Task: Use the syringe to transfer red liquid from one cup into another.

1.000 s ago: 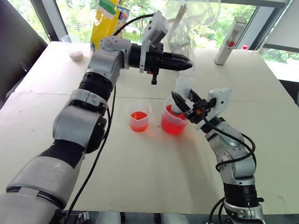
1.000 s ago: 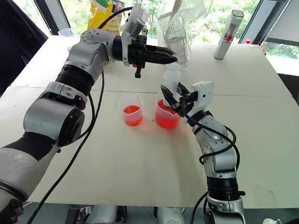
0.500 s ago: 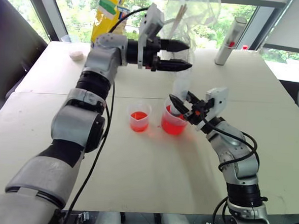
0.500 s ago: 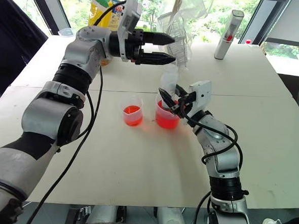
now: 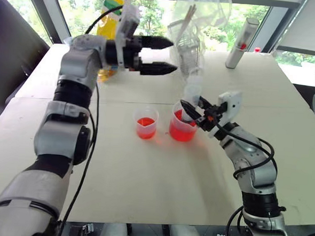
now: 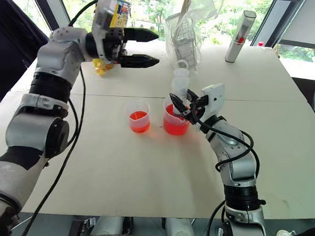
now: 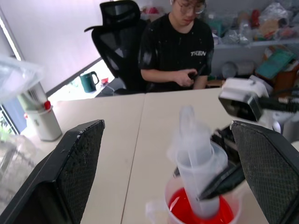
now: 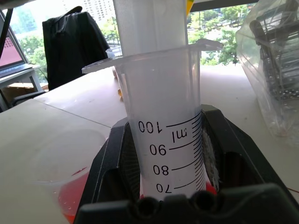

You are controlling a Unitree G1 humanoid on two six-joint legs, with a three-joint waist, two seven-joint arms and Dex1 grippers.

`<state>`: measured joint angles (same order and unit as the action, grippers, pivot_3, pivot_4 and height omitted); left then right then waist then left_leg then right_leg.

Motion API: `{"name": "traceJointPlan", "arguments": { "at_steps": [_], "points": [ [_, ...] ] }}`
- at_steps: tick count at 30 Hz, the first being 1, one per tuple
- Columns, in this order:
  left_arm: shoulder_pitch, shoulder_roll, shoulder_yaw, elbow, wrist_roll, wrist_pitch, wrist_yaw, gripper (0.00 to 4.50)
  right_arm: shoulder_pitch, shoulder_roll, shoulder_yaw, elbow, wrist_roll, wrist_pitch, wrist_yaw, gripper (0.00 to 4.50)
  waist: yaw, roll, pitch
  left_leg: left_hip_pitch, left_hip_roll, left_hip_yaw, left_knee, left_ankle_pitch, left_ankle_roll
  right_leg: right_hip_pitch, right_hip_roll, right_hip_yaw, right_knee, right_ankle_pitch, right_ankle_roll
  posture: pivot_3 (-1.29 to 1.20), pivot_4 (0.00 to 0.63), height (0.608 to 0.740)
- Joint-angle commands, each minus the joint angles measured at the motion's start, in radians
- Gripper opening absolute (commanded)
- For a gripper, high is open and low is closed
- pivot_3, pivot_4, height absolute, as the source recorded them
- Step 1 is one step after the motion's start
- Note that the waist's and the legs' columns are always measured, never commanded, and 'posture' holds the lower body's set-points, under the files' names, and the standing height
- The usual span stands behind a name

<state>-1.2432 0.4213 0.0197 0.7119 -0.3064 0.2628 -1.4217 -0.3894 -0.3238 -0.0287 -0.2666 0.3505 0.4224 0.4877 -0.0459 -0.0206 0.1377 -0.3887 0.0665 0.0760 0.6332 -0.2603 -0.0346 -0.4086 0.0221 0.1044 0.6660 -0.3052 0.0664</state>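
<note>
- Syringe (image 6: 179, 90) stands upright in my larger beaker (image 6: 175, 120), clamped by my right tool (image 6: 183, 104).
- My left tool (image 6: 146, 46) hangs wide open, empty, above the worktop (image 6: 143, 170).

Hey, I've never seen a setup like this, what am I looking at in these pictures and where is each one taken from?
It's a two-armed humanoid robot at a white table. Two pictures come from cameras on its head, looking down over the arms; two come from cameras on its wrists. The right gripper is shut on the syringe, which stands tip-down in the larger cup of red liquid. A smaller cup beside it also holds some. The left gripper is open and holds nothing, raised above the table. A person sits across.
</note>
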Motion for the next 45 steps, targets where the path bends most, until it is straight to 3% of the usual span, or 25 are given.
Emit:
{"name": "traceJointPlan", "arguments": {
  "at_steps": [1, 7, 13, 20, 27, 38, 45],
  "points": [
    [0.017, 0.044, 0.003, -0.092, -0.013, 0.036, -0.003, 4.44, -0.073, -0.016, -0.043, -0.083, 0.033, 0.011, -0.016, 1.41, 0.001, 0.0, 0.0, 0.0, 0.0, 0.0, 0.0, 0.0, 0.0, 0.0, 0.0, 0.0, 0.0, 0.0, 0.0, 0.0, 0.15, 0.739],
    [0.051, 0.108, 0.021, -0.154, -0.025, 0.083, 0.022, 4.44, -0.252, -0.027, -0.035, -0.116, 0.107, 0.1, -0.003, 1.41, 0.001, 0.0, 0.0, 0.0, 0.0, 0.0, 0.0, 0.0, 0.0, 0.0, 0.0, 0.0, 0.0, 0.0, 0.0, 0.0, 0.15, 0.739],
    [0.087, 0.145, 0.036, -0.226, -0.05, 0.132, 0.056, 4.44, -0.346, 0.112, 0.045, -0.027, 0.15, 0.122, -0.005, 1.41, -0.002, 0.0, 0.0, 0.0, 0.001, 0.0, 0.0, 0.0, 0.0, 0.0, 0.0, 0.0, 0.001, 0.0, 0.0, 0.0, 0.15, 0.739],
    [0.143, 0.199, 0.054, -0.356, -0.1, 0.216, 0.086, 4.44, -0.305, 0.227, 0.165, 0.149, 0.061, -0.024, 0.039, 1.41, -0.001, 0.0, 0.0, -0.001, 0.0, 0.0, 0.002, 0.0, 0.0, 0.0, -0.002, -0.001, 0.001, 0.0, 0.0, 0.0, 0.15, 0.739],
    [0.13, 0.212, 0.077, -0.389, -0.138, 0.266, 0.109, 4.44, -0.261, 0.239, 0.196, 0.195, 0.023, -0.078, 0.075, 1.41, 0.0, 0.0, 0.0, -0.001, 0.0, 0.0, 0.002, 0.0, 0.0, 0.0, -0.002, -0.001, 0.001, 0.0, 0.0, 0.0, 0.15, 0.739],
    [0.025, 0.133, 0.094, -0.326, -0.181, 0.268, 0.119, 4.44, -0.23, 0.242, 0.221, 0.238, -0.005, -0.085, 0.093, 1.41, -0.002, 0.0, 0.0, -0.001, 0.0, 0.0, 0.002, 0.0, 0.0, 0.0, -0.001, -0.001, 0.001, 0.0, 0.0, 0.0, 0.15, 0.739],
    [0.084, 0.193, 0.035, -0.344, -0.109, 0.21, 0.061, 4.44, -0.229, 0.248, 0.208, 0.276, -0.013, -0.097, 0.089, 1.41, -0.008, 0.0, 0.0, 0.0, 0.001, 0.0, 0.001, 0.0, 0.0, 0.0, -0.001, -0.001, 0.001, 0.0, 0.0, 0.0, 0.15, 0.739]
  ]
}}
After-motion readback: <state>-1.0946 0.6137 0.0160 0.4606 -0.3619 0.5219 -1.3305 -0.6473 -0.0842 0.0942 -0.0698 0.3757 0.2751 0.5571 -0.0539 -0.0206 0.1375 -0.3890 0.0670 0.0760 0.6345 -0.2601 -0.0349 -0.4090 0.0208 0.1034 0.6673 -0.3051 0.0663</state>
